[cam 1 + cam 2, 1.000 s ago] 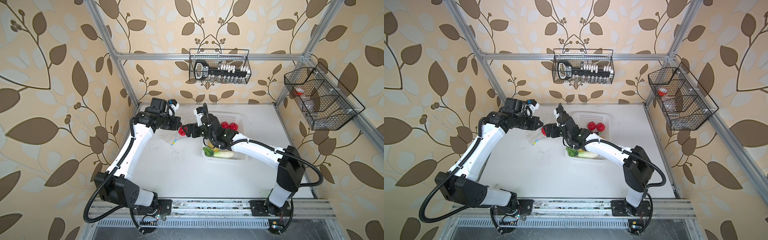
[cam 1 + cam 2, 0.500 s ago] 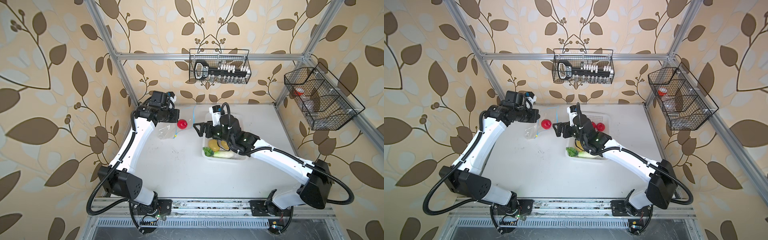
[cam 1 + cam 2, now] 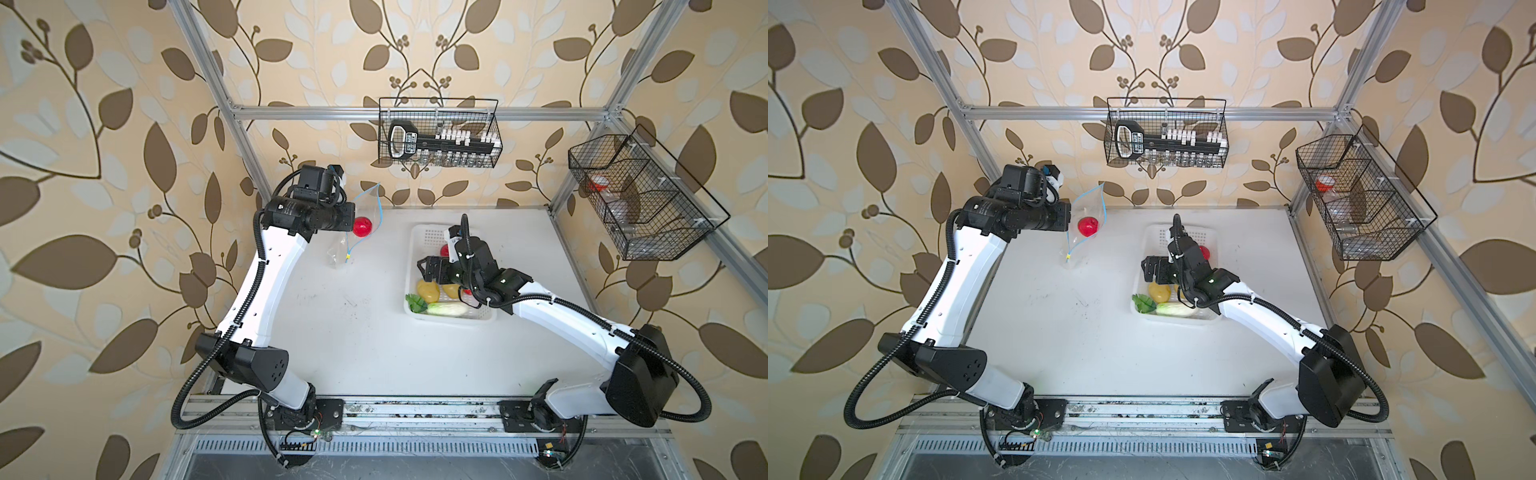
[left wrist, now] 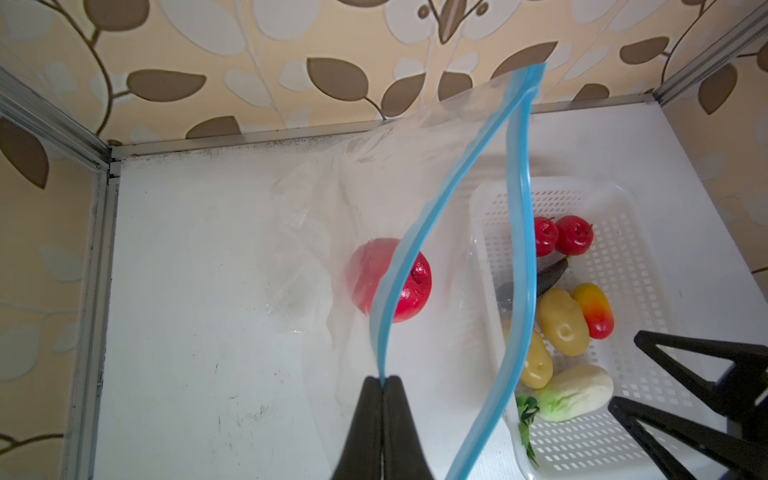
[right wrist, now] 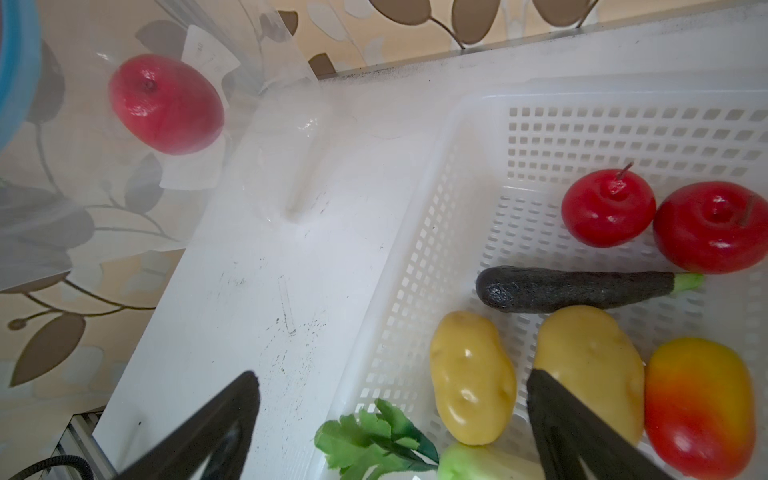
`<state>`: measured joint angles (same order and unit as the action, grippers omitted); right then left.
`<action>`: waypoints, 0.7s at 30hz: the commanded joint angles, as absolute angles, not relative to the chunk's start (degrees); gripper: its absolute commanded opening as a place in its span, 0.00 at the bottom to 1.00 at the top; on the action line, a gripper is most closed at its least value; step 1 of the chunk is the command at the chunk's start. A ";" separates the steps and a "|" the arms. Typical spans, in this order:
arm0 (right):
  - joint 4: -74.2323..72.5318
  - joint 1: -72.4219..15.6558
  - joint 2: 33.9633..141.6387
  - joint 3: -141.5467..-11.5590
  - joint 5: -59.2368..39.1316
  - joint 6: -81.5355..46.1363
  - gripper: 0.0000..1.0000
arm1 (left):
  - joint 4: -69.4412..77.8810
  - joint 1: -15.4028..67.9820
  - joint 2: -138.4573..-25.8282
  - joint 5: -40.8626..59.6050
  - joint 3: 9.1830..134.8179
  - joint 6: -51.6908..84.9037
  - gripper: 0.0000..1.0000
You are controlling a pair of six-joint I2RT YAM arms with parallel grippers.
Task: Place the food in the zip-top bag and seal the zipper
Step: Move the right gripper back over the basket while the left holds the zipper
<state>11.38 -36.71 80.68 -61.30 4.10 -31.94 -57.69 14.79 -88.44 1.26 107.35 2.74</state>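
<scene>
The left gripper [image 4: 382, 380] is holding the zip-top bag [image 3: 370, 208] up, 1 apple [image 3: 362, 226] sitting inside.
In both top views the right gripper [image 3: 428, 269] is hanging over the white basket [image 3: 432, 237], jaws spread wide, gripping nothing. Left wrist view: its fingers [image 4: 365, 415] are pinching the blue zipper [image 4: 520, 249] tight, mouth gaping. Right wrist view: 2 apples [image 5: 609, 208], 2 potatoes [image 5: 471, 378] and an eggplant [image 5: 573, 289] are lying in the basket.

i see bright, even light and only faint shadows on the white table [image 3: 374, 353]. both top views bend at the edges. in the right wrist view the zip-top bag [image 5: 50, 208] is blurred.
</scene>
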 commanded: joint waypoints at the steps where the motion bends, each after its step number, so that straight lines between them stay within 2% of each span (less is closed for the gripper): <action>1: 12.65 -36.00 80.34 -60.77 5.09 -32.52 1.00 | -57.81 15.03 -86.50 -0.10 103.79 0.83 0.00; 7: 13.80 -34.86 80.59 -60.47 6.23 -32.34 1.00 | -52.90 15.03 -85.43 2.19 94.47 0.48 0.00; 11: 14.20 -34.00 80.52 -61.31 6.17 -31.58 1.00 | -50.11 15.03 -85.60 7.90 88.60 1.85 0.00; 13: 15.10 -33.53 80.32 -61.77 6.84 -30.83 1.00 | -49.85 15.03 -85.72 10.32 88.24 2.63 0.00; 17: 16.10 -32.41 80.46 -61.55 7.69 -30.15 1.00 | -49.04 15.03 -85.56 8.30 88.70 1.61 0.00; 21: 17.04 -31.28 81.86 -61.73 8.29 -29.98 1.00 | -53.02 15.03 -85.80 8.87 94.07 1.91 0.00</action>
